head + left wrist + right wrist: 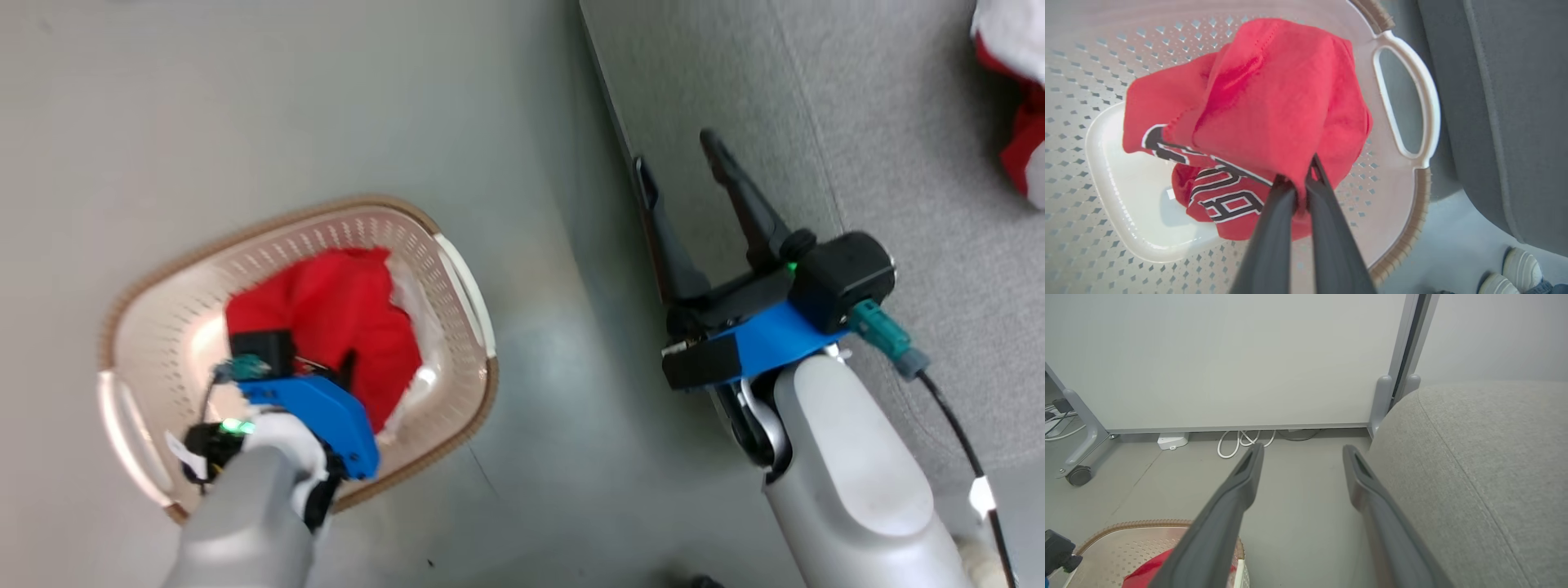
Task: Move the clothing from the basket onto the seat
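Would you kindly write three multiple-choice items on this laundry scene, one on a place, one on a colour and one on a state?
1. Where does the basket stand relative to the seat?
A. on it
B. on the floor beside it
C. under it

2. What colours are the numerals on the red jersey in the basket?
A. yellow and green
B. blue and gold
C. black and white

3. How is the left gripper?
A. shut on the jersey
B. wide open over the floor
C. shut on the basket's handle

Answers:
1 B: the head view shows floor around it, with the seat to its right.
2 C: the left wrist view shows black strokes edged in white.
3 A: its fingers pinch a red fold.
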